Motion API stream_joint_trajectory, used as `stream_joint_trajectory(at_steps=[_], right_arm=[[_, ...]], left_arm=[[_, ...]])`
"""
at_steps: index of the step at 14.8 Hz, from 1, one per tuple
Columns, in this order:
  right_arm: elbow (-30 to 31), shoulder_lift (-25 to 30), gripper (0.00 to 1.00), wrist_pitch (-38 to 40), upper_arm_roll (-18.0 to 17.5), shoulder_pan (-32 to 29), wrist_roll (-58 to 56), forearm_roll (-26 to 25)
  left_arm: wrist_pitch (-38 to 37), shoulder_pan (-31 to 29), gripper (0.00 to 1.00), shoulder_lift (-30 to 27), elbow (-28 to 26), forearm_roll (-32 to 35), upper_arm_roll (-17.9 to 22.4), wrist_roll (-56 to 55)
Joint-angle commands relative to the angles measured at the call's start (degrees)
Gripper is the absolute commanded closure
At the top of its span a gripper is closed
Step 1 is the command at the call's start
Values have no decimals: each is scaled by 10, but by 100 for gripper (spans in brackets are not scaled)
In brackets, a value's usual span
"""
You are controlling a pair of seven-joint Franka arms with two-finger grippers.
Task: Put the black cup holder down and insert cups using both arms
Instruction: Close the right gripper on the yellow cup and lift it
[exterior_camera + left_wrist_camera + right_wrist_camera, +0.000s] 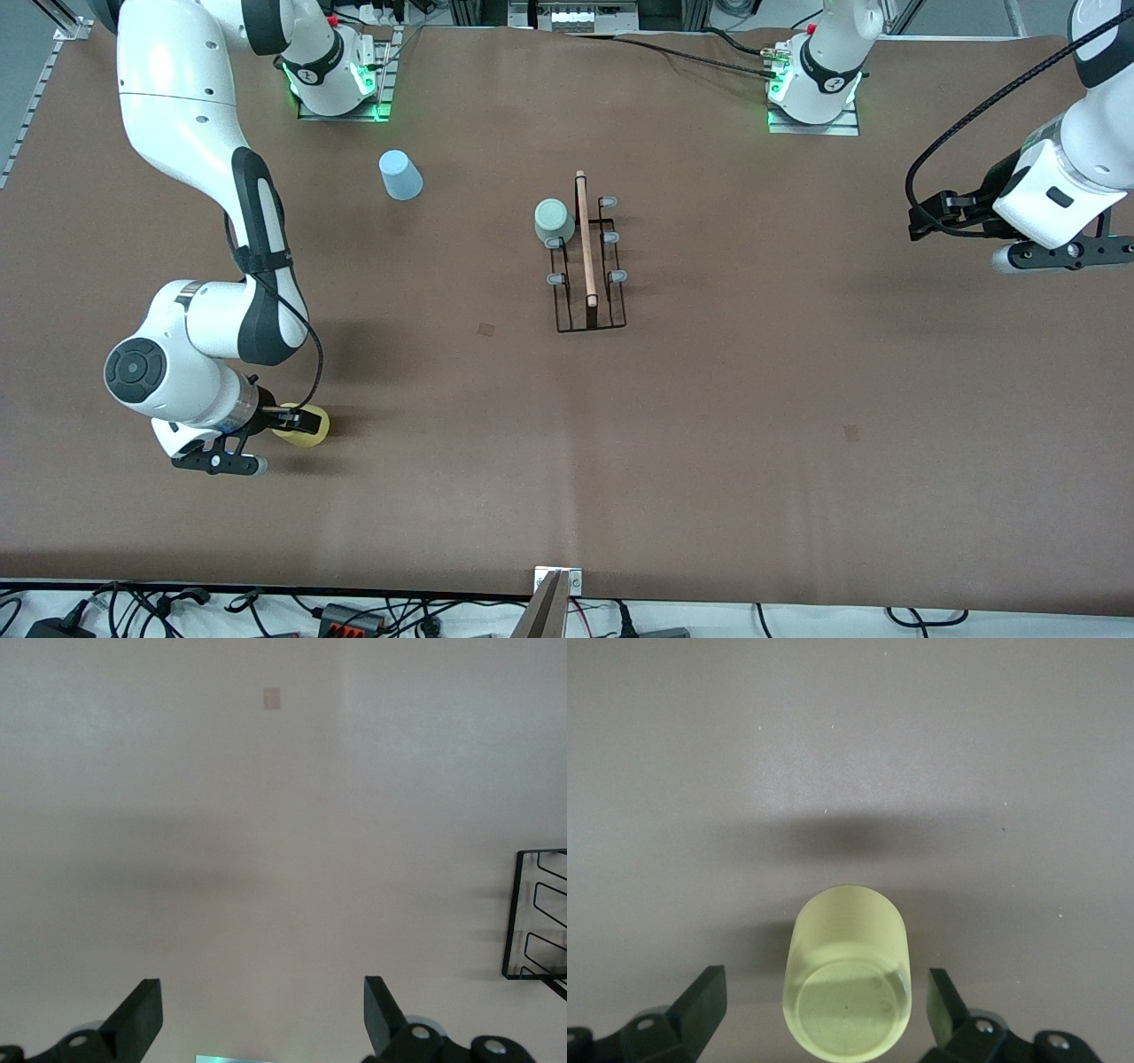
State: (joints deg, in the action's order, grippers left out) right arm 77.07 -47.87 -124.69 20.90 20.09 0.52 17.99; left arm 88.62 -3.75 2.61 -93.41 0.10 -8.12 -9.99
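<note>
Brown table (709,425): right gripper (824,1014) straddles yellow cup (848,979).

You're looking down on a wide table (709,425) covered edge to edge in a plain brown sheet — matte, with faint vertical creases running through its middle. Two small darker square marks sit on it, one (486,330) near the centre and one (850,432) toward the left arm's end. Along the edge nearest the front camera you'll see a white strip littered with black cables (159,607) and plugs, plus a small metal bracket (558,580) at the midpoint. Along the top edge, aluminium framing (53,53) and more cabling — two mounting plates glow green (341,106). Lighting is even and soft, casting only blurred shadows.
</note>
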Motion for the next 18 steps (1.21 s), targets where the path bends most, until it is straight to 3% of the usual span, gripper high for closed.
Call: stream_joint_trajectory(at_steps=[1, 11, 14, 16, 18], right_arm=[[-18, -18, 0, -1, -8, -10, -29, 13], [-20, -30, 0, -5, -8, -19, -44, 13], [-20, -31, 6, -5, -9, -19, -43, 14], [-23, -31, 14, -5, -9, -19, -43, 24], [-23, -31, 34, -5, -9, -19, -43, 25]], left_arm=[[-7, 1, 0, -7, 2, 8, 3, -13], [-2, 2, 0, -5, 3, 4, 3, -13], [1, 2, 0, -5, 3, 4, 3, -13], [2, 2, 0, -4, 3, 4, 3, -13], [2, 2, 0, -4, 4, 4, 3, -13]])
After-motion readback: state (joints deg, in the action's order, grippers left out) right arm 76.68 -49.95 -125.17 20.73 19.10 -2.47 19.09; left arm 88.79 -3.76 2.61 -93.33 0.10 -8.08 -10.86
